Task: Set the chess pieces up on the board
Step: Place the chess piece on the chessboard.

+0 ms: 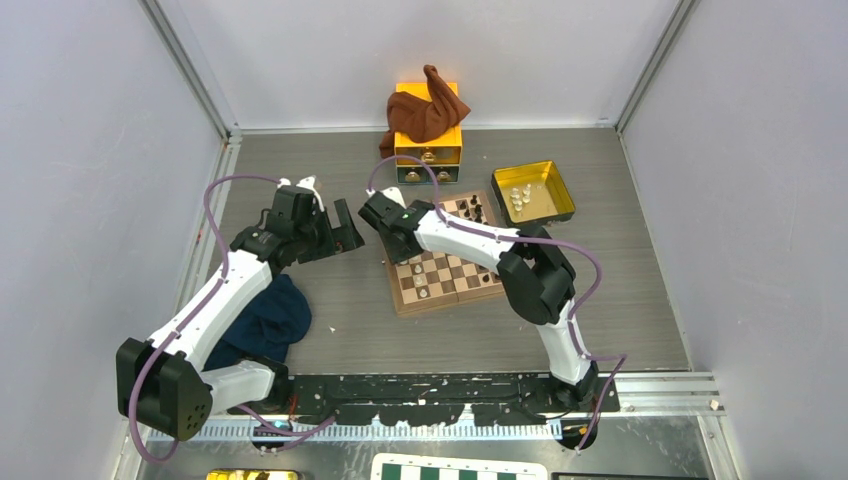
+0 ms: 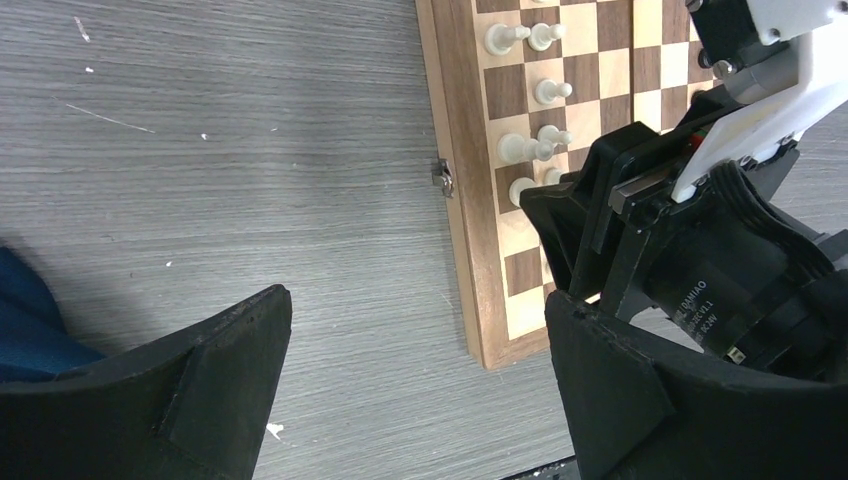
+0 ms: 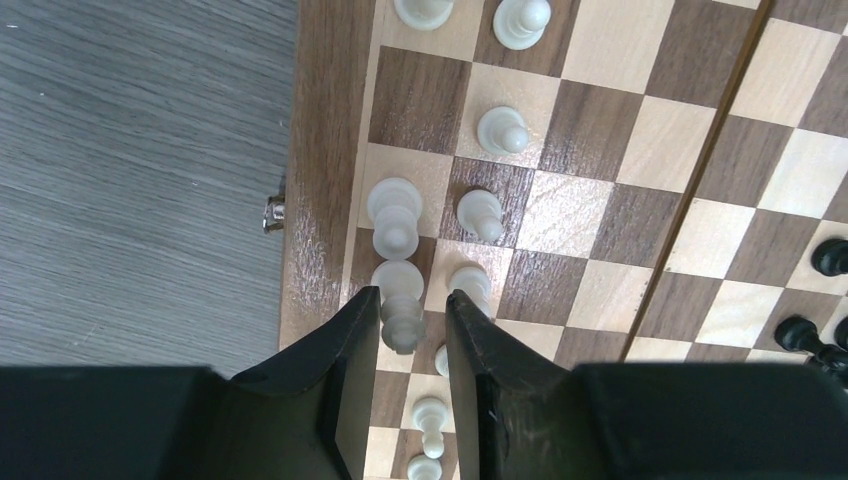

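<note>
Right end effector low over board, left edge. Fingers loosely parted around white piece in edge row, not pinching. Left end effector spread wide, empty, over table. Judged: grasp step. Next: straight lift, neighbours close.

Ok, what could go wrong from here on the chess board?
The right end effector straddles a white piece with a pawn close beside it; closing crooked could topple either. The open left end effector hovers close to the right wrist, so the arms might collide.
</note>
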### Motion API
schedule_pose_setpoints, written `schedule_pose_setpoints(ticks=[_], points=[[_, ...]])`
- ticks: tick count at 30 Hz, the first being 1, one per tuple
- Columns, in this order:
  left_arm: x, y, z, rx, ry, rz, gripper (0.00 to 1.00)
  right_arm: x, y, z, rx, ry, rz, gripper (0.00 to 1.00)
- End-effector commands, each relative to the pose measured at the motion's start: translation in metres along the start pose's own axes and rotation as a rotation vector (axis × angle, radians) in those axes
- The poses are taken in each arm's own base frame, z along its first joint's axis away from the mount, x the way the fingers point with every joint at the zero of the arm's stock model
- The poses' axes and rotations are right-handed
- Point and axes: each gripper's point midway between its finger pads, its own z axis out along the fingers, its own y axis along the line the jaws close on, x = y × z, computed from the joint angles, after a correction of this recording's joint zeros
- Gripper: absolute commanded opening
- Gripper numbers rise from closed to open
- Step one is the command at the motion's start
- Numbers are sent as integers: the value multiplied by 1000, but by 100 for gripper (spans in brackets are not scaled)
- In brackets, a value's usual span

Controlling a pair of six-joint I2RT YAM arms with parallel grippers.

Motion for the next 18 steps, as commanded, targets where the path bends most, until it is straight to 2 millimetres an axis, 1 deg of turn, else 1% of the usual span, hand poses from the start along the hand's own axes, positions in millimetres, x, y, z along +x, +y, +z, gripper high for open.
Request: schedule_pose_setpoints(ticks=[1, 5, 9, 12, 15, 17, 18], points=[[-18, -13, -9, 53, -65, -9, 97, -29, -4, -36, -15, -108, 17, 37], [-17, -13, -9, 52, -64, -11, 97, -33, -5, -44, -22, -118, 18, 37], [-18, -13, -11, 54, -71, -19, 97, -36, -3, -57, -49, -119, 19, 37], [-20, -14, -14, 56, -82, -24, 97, -43, -3, -75, -70, -139, 24, 37], [-23, -13, -16, 52, -96, -30, 97, -53, -6, -95, -85, -177, 38, 37], [-25, -13, -18, 47, -109, -31, 97, -65, -15, -110, -63, -229, 46, 37], [-26, -13, -20, 45, -115, -31, 97, -74, -23, -118, -40, -262, 56, 37]])
